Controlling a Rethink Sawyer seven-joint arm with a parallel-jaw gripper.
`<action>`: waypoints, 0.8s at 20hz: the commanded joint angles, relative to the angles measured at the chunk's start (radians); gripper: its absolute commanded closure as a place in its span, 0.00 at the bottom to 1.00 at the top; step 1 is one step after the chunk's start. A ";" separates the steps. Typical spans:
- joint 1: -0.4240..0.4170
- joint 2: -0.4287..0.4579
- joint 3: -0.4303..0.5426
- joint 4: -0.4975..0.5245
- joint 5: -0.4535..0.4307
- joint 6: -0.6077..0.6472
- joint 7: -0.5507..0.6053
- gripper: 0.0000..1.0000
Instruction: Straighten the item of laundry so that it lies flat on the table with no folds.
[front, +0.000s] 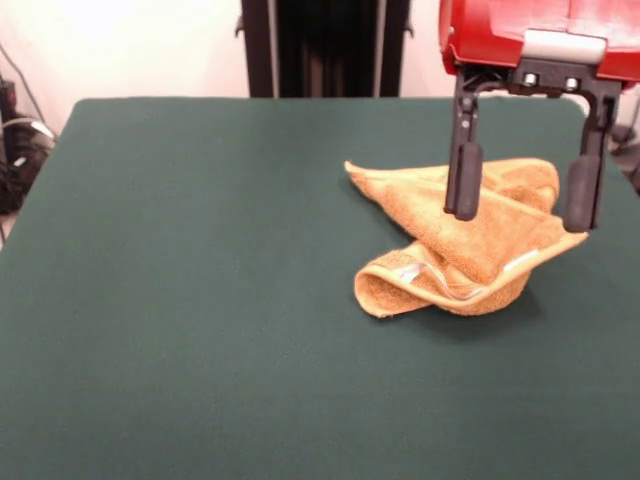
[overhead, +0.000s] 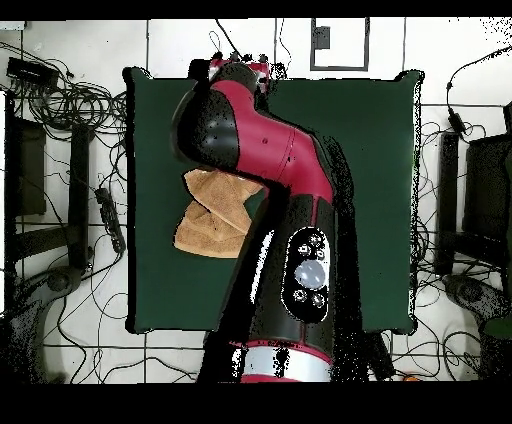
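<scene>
Crumpled orange-tan terry towel (front: 465, 245) lying folded over itself right of centre on dark green felt table (front: 180, 300). Black two-fingered gripper (front: 525, 195) hanging at upper right, jaws spread wide, empty, straddling towel's upper part.

The desk (front: 180, 300) is bare green cloth nearly everywhere; the only thing in the way is the rumpled towel (front: 455, 250), bunched up in folds on one side; the gripper (front: 524, 200) hangs over it with its fingers wide apart; cables lie on the floor around the desk.
</scene>
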 joint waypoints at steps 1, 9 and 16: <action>0.005 0.068 0.145 0.185 0.061 -0.034 0.327 0.00; 0.025 0.067 0.132 0.224 0.112 -0.078 0.367 0.00; 0.004 0.062 0.164 0.253 0.113 -0.106 0.380 0.00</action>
